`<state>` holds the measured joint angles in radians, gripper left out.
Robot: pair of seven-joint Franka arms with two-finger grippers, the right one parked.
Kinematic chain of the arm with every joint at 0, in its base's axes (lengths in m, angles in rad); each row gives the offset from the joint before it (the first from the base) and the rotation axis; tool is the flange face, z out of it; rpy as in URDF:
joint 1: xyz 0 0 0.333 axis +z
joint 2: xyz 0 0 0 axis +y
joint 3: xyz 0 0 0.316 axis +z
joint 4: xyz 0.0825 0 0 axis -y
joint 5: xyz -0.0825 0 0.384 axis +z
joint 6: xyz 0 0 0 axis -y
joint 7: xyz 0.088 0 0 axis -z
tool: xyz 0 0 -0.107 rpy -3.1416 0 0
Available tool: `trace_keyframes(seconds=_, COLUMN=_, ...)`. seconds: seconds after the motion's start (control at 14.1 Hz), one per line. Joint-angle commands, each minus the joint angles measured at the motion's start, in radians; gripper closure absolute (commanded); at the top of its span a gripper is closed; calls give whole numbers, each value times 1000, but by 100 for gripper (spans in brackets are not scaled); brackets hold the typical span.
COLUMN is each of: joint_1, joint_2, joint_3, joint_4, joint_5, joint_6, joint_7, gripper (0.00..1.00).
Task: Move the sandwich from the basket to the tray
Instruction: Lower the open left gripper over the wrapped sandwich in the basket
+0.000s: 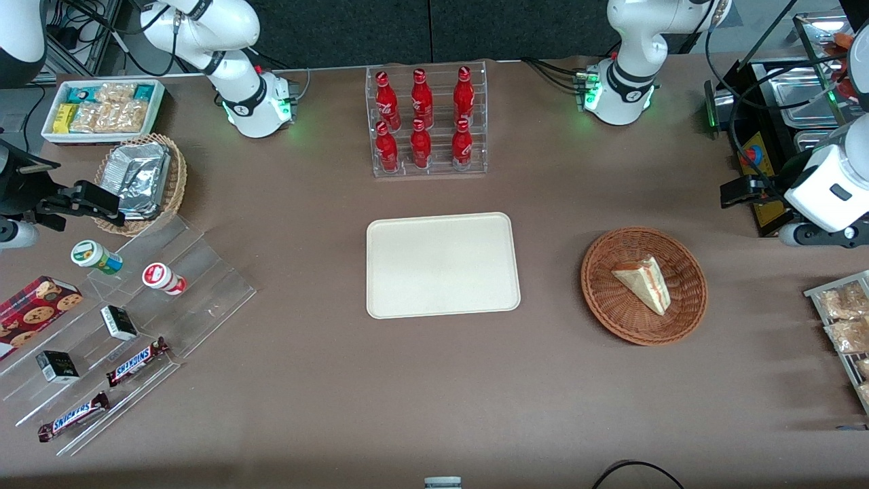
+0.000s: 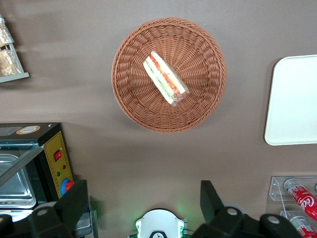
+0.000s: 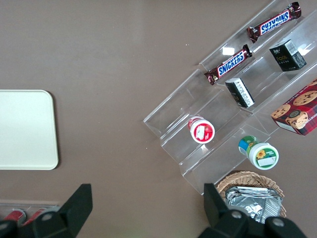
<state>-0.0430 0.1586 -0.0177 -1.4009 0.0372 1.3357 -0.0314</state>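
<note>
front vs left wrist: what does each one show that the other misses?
Only the front view: the whole tray, all six red bottles in their rack, and the snack shelves toward the parked arm's end.

Both views: the gripper, open, high above the table, not over the basket.

Both: the sandwich lying in the basket, the tray bare, and the black machine with its red button.

Mock shop counter: bottle rack (image 1: pixel 426 122), snack display steps (image 1: pixel 122 333).

sandwich (image 1: pixel 643 284) in basket (image 1: pixel 606 305), tray (image 1: pixel 442 265) bare
</note>
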Motion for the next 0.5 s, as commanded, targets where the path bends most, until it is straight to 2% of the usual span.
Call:
trace_keyframes(seconds=0.0, joint_1=22, joint_2=-7, joint_3=-22, joint_4=0, joint_5=3, joint_6=-1, joint_7=18, gripper=0)
trace_keyframes(seconds=0.21, joint_1=8, joint_2=15, joint_3=-24, joint_4=-36, joint_5=53, joint_6=20, joint_7=7, gripper=0)
trace_keyframes(seconds=0.42, joint_1=3, joint_2=9, joint_3=-24, joint_4=-148, joint_5=56, joint_6=152, joint_7=-48, gripper=0)
